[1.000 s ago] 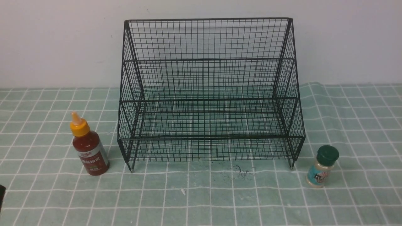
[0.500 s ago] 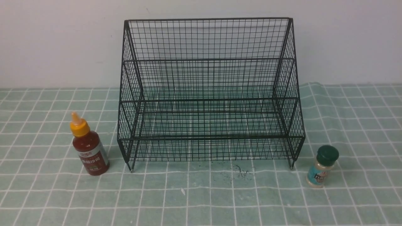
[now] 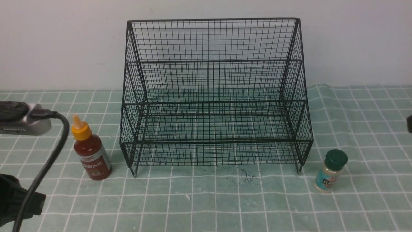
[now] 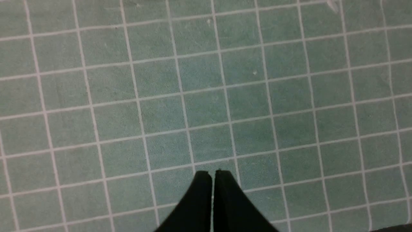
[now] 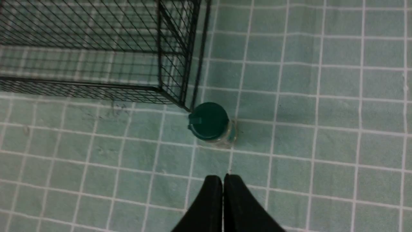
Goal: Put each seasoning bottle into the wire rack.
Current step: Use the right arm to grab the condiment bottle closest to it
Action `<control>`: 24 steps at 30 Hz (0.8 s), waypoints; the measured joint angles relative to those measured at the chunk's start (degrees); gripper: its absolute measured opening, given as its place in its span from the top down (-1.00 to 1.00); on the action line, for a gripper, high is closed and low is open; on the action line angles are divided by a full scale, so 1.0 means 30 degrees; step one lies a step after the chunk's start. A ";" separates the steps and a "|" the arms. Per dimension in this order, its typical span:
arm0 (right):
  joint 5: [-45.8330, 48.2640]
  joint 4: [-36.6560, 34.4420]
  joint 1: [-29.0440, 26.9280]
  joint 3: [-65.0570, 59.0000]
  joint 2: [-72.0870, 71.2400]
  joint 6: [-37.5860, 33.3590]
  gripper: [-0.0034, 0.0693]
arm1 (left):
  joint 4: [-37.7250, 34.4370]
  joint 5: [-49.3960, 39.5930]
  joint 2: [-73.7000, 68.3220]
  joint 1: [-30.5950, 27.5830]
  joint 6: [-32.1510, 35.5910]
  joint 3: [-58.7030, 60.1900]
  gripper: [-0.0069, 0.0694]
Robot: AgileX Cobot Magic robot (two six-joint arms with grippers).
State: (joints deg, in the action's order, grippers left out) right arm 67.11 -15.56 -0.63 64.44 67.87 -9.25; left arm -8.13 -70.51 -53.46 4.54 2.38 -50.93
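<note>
The black wire rack (image 3: pixel 212 96) stands empty at the back middle of the cloth. The dark-red sauce bottle (image 3: pixel 91 151) with its orange nozzle cap stands upright just left of the rack's front corner. The green-capped shaker jar (image 3: pixel 330 172) stands upright off the rack's front right foot. My left gripper (image 4: pixel 211 174) is shut and empty over bare cloth, with no bottle in its view. My right gripper (image 5: pixel 222 177) is shut and empty, a short way from the shaker jar (image 5: pixel 210 122) beside the rack's corner (image 5: pixel 180 64).
My left arm (image 3: pixel 22 120), with its grey camera and black cable, reaches in at the left edge beside the sauce bottle. A green checked cloth (image 3: pixel 206 206) covers the table and a white wall (image 3: pixel 64 48) rises behind the rack. Dark scribbles (image 3: pixel 244 177) mark the cloth.
My left arm has come into the front view at the left edge, near the sauce bottle. A dark sliver of the right arm shows at the right edge. Bottles and rack have not moved.
</note>
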 joint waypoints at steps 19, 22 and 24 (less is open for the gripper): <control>-0.2892 0.3817 0.4229 0.0881 0.8576 0.2322 -0.72 | 0.0019 0.0188 -0.0244 0.0000 0.0310 -0.0021 0.83; -0.3186 0.3871 0.4229 0.0881 0.9696 0.2289 -0.75 | 0.0019 0.0231 -0.0244 0.0000 0.0310 -0.0021 0.83; -0.3121 0.3877 0.4229 0.0881 1.0075 0.2289 -0.63 | 0.0019 0.0231 -0.0244 0.0000 0.0310 -0.0021 0.83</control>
State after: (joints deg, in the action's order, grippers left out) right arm 57.74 -3.93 12.06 67.08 98.10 -2.38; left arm -8.08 -69.82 -54.19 4.54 3.31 -50.99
